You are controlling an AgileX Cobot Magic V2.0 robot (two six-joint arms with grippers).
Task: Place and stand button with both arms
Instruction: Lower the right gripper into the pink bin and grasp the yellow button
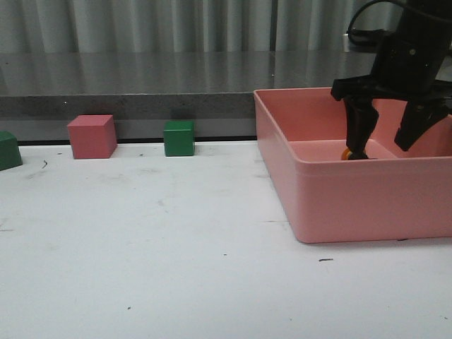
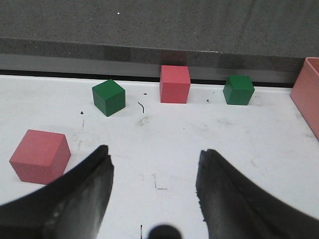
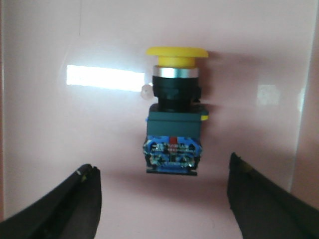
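Note:
The button (image 3: 173, 119) lies on its side on the floor of the pink bin (image 1: 353, 205). Its yellow cap points away from my right gripper's fingers and its blue-black base points towards them. In the front view only a sliver of yellow from the button (image 1: 347, 153) shows behind a finger. My right gripper (image 3: 162, 168) is open and empty, its fingers apart on either side just short of the base. It hangs down into the bin in the front view (image 1: 381, 148). My left gripper (image 2: 154, 159) is open and empty over the white table, and is out of the front view.
A pink cube (image 1: 92, 136) and a green cube (image 1: 179, 138) stand at the table's back edge, with another green block (image 1: 8, 150) at the far left. The left wrist view shows a near pink cube (image 2: 40, 155), a green cube (image 2: 108, 97) and the bin's rim (image 2: 306, 89).

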